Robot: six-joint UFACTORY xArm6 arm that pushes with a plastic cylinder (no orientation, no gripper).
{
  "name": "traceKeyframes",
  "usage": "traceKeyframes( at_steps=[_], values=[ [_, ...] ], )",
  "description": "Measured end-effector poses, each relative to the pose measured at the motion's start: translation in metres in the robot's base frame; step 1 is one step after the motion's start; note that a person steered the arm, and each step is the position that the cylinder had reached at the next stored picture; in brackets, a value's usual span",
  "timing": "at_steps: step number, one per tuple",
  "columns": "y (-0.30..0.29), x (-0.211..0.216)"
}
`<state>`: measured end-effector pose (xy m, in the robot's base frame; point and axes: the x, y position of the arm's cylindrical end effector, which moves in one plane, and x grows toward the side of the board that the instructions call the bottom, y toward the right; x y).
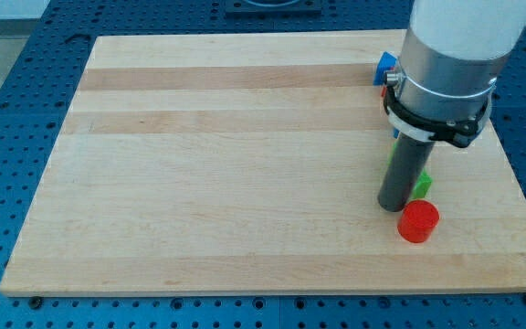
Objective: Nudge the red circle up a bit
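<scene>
The red circle (pixel 418 221) is a short red cylinder lying on the wooden board (pixel 245 164) near its bottom right corner. My tip (pixel 392 206) rests on the board just to the left of the red circle and slightly above it, very close to it or touching it. A green block (pixel 422 185) sits right behind the rod, above the red circle; its shape is mostly hidden. A blue block (pixel 386 67) shows near the top right, partly hidden by the arm, with a sliver of red beside it.
The arm's large white and grey body (pixel 446 64) covers the board's upper right area. The board's right edge and bottom edge are close to the red circle. A blue perforated table surrounds the board.
</scene>
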<state>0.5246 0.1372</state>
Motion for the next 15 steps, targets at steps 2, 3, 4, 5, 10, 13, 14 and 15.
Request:
traceKeyframes(
  at_steps=[2,3,4,5,10,13,14,15],
  values=[
    [-0.041,0.027],
    [-0.053,0.046],
    [-0.053,0.062],
    [-0.030,0.094],
    [0.040,0.052],
    [0.040,0.050],
    [0.038,0.050],
    [0.037,0.051]
  ],
)
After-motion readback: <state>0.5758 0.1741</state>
